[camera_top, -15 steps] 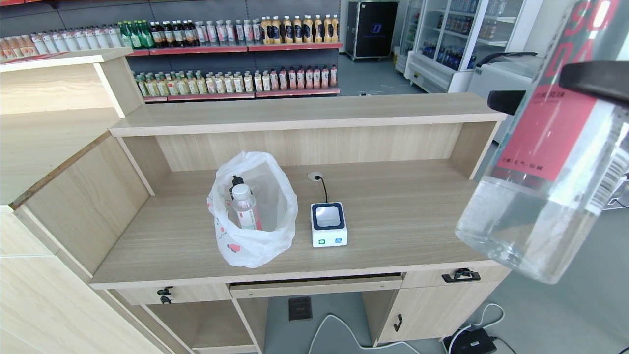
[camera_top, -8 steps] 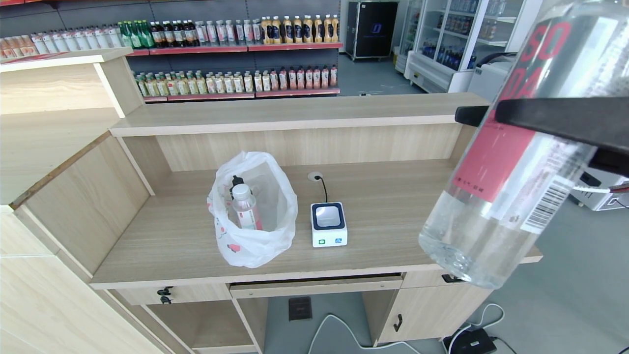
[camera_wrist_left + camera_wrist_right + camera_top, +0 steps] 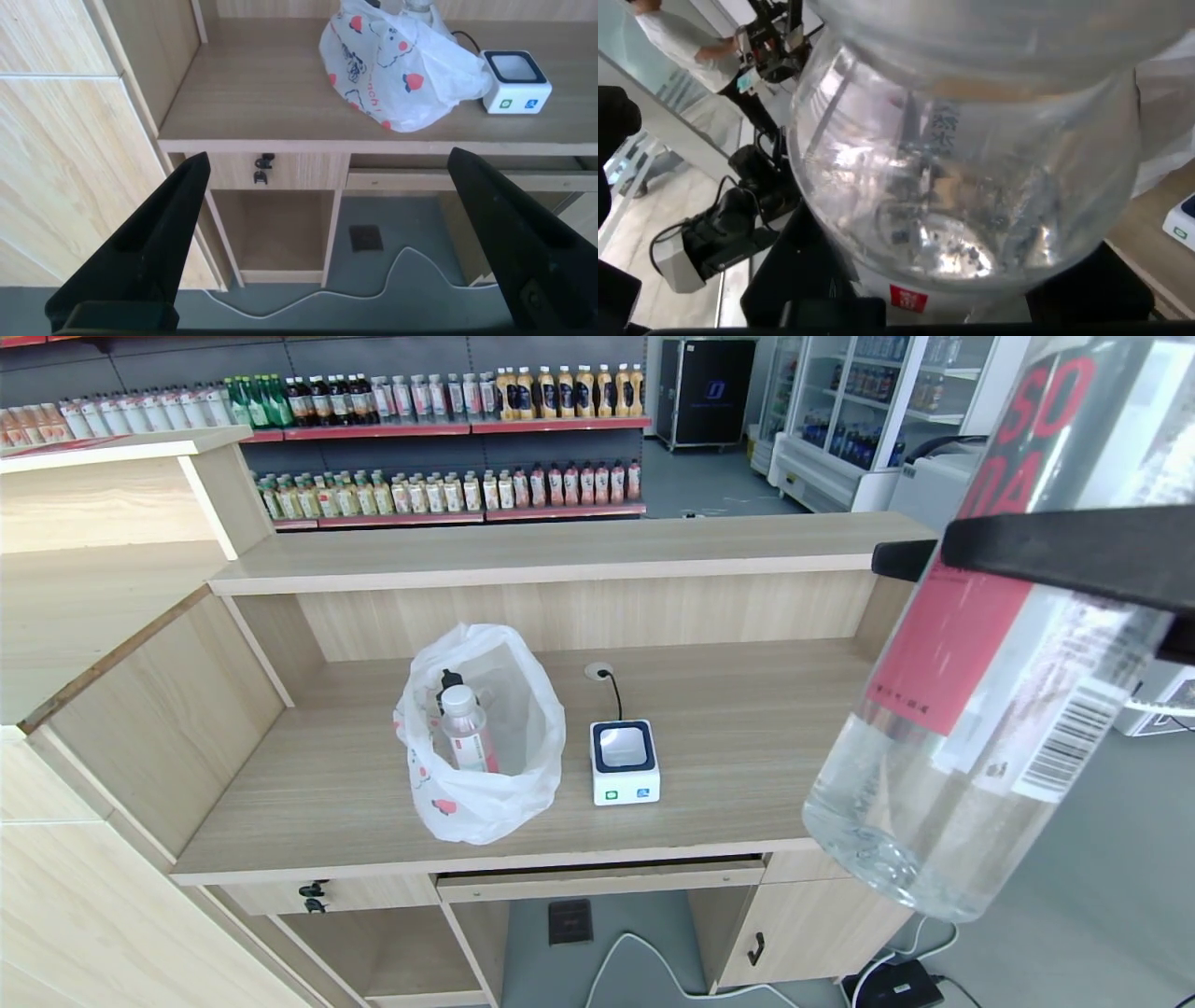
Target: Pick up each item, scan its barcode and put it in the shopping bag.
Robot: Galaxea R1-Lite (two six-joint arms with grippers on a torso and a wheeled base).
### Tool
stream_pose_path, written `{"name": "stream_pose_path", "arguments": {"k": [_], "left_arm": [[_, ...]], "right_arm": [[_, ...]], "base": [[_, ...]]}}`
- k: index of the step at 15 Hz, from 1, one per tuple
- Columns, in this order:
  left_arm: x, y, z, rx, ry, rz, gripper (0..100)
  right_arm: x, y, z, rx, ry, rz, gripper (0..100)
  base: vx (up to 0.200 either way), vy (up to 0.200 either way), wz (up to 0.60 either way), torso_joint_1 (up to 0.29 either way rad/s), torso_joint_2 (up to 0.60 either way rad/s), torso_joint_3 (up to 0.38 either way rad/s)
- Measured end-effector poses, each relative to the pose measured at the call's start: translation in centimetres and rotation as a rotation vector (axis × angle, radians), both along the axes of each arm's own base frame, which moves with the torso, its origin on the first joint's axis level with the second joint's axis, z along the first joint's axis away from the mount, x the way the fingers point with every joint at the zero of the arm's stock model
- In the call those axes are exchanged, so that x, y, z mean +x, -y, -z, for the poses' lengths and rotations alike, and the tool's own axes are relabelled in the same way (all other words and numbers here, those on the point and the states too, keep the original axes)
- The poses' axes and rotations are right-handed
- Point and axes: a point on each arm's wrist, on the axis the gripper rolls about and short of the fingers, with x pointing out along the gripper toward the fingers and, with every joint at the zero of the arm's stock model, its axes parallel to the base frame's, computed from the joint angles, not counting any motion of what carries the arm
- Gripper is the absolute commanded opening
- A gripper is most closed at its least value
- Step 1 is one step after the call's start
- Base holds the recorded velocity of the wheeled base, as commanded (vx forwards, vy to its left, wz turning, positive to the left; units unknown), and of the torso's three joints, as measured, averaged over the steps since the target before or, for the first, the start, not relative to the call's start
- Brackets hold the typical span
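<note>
So the right jaws are pinching a clear soda bottle (image 3: 962, 709) with a pink label. One black finger (image 3: 1055, 553) sits across the front of it, up near the head camera. The bottle is tilted in the air off the right end of the surface (image 3: 747, 737), base pointing down, barcode (image 3: 1064, 747) on the side facing the camera, and it's well apart from the scanner (image 3: 624, 761). The scanner is a small white box with a dark window on top, and its cable (image 3: 611, 689) runs back to a hole in the surface. Just beside it, on the robot's left, sits the shopping bag (image 3: 481, 737), white plastic with little red hearts, mouth open. Inside stands a white-capped bottle (image 3: 467, 728) with a black-capped one (image 3: 450, 679) behind it. The left jaws are spread wide with nothing in them, held well above the surface's height.
</note>
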Motion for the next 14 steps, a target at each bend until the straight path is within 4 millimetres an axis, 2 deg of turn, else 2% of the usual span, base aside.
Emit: {"name": "stream_pose_path", "arguments": {"k": [10,14], "left_arm": [[0.0,0.0,0.0,0.0,0.0,0.0,100],[0.0,0.0,0.0,0.0,0.0,0.0,100]], "right_arm": [[-0.28,-0.05,-0.19,0.004,0.004,-0.007,0],[0.28,0.7,-0.14,-0.005,-0.005,0.046,0]], "base": [[0.0,0.0,0.0,0.0,0.0,0.0],[0.0,0.0,0.0,0.0,0.0,0.0]]}}
